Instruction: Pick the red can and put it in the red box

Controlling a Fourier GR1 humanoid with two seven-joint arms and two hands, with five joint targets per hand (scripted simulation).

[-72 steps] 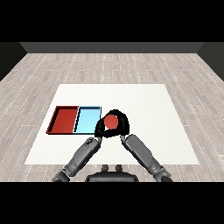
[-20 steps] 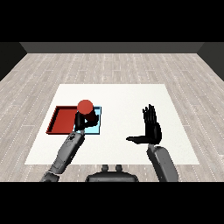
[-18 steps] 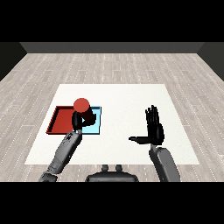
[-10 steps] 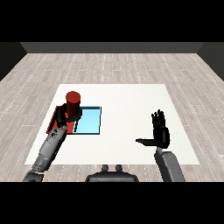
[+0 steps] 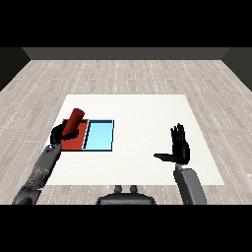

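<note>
The red can (image 5: 75, 120) is tilted, its top leaning to the upper right, over the red tray (image 5: 77, 141) at the table's left. My left hand (image 5: 60, 133) is curled round the can's lower end, above the tray's left part. I cannot tell whether the can touches the tray floor. My right hand (image 5: 180, 148) stands upright at the right side of the table, fingers straight and thumb out to the left, holding nothing.
The light blue tray (image 5: 99, 135) lies right beside the red tray, sharing a wall with it. The white table (image 5: 138, 108) stretches between the trays and my right hand. Grey wood floor surrounds the table.
My left hand has carried the can leftward from over the blue tray to over the red tray, tilting it. My right hand has drawn back to the right and lower.
</note>
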